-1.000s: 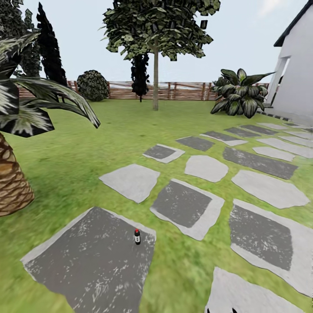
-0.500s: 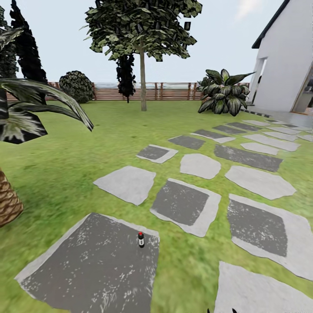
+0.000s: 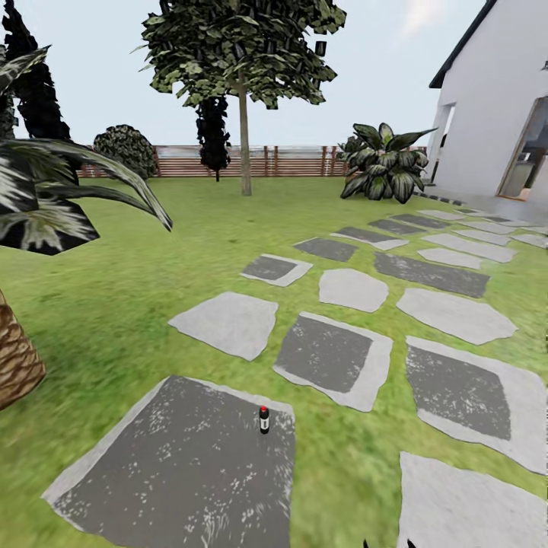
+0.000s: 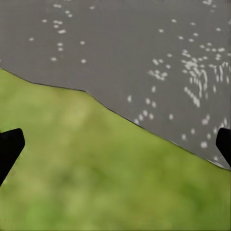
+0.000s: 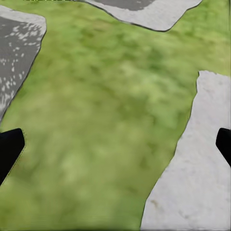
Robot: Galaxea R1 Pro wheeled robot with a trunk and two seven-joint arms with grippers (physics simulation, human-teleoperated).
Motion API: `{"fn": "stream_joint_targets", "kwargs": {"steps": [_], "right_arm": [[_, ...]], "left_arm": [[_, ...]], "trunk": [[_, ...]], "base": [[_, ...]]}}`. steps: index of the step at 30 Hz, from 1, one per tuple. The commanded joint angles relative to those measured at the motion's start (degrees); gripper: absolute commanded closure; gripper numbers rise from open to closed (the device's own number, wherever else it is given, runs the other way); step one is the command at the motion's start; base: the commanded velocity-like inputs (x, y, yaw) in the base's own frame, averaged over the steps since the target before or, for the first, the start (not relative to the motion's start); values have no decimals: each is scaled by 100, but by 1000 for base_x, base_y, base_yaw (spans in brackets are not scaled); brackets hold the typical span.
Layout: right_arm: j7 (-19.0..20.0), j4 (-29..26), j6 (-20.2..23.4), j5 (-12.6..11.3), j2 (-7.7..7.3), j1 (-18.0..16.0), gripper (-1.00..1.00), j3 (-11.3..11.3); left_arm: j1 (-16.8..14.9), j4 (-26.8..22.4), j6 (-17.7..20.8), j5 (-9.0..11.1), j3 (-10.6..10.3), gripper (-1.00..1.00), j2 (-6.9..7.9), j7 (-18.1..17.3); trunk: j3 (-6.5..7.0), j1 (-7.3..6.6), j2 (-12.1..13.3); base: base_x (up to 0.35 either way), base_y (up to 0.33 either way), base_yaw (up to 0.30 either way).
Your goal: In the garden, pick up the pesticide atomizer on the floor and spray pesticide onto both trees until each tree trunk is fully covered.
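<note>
i see the pesticide atomizer (image 3: 263, 419) standing upright on a dark grey stone slab (image 3: 183, 472) of the floor, near that slab's far right corner, small and dark with a red cap. past the lawn (image 3: 152, 259), one tree (image 3: 242, 46) rises before the brown fence (image 3: 297, 161), its trunk (image 3: 245, 144) bare and pale. a white house (image 3: 495, 114) stands at right, a palm-like plant (image 3: 19, 358) at left. my left gripper (image 4: 115, 144) hangs over the grass edge of a dark slab, its jaws spread wide. my right gripper (image 5: 115, 144) hangs over grass beside a pale slab (image 5: 192, 173), jaws also apart, though only the fingertips show, i think.
</note>
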Motion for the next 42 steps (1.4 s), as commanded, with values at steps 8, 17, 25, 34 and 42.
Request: {"fn": "stream_joint_targets", "kwargs": {"steps": [8, 17, 25, 34, 42], "right_arm": [[-26, -3, -16, 61, 10, -5, -100, -14], [-26, 2, -16, 61, 10, -5, -100, -23], [-26, 0, -16, 61, 10, -4, -100, -18], [-26, -3, -16, 61, 10, -4, -100, -14], [-30, -3, -16, 61, 12, -3, -100, -14]], "left_arm": [[-2, 5, -19, 6, 8, -100, 8, 2], [-4, 5, -19, 6, 11, -100, 8, 4], [-4, 5, -19, 7, 14, -100, 8, 4], [-8, 5, -19, 7, 10, -100, 8, 3], [-3, 5, -19, 6, 8, -100, 8, 2]], "trunk": [[-2, -1, -2], [41, -1, -2], [70, -1, -2], [72, -1, -2], [72, -1, -2]], "base": [[0, 73, -13], [3, 0, -252], [191, 121, -200], [280, 221, -16], [284, 231, -1]]}}
